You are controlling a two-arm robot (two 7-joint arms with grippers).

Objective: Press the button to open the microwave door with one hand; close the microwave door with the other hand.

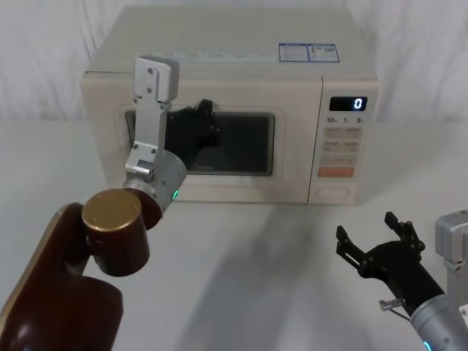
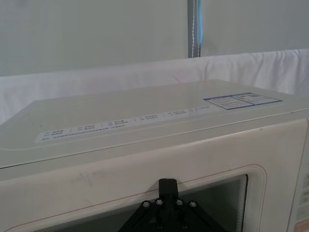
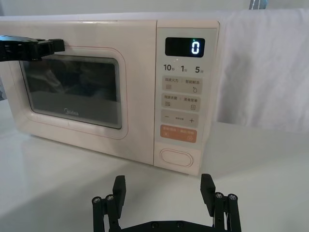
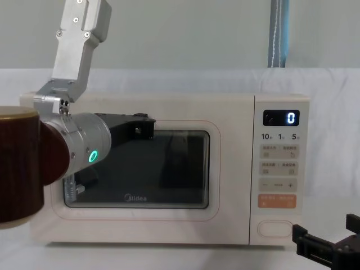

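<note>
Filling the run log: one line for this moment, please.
door: shut | left gripper: at door window | right gripper: open, short of button | display: 0

The microwave door (image 3: 79, 89) carries a grey "Midea" logo at the bottom of its window; the display (image 3: 185, 47) reads "0" (with "10", "1", "5" printed beneath it)

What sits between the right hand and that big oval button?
Nothing: bare white table separates the right hand from the button, clearest in the right wrist view.
</note>
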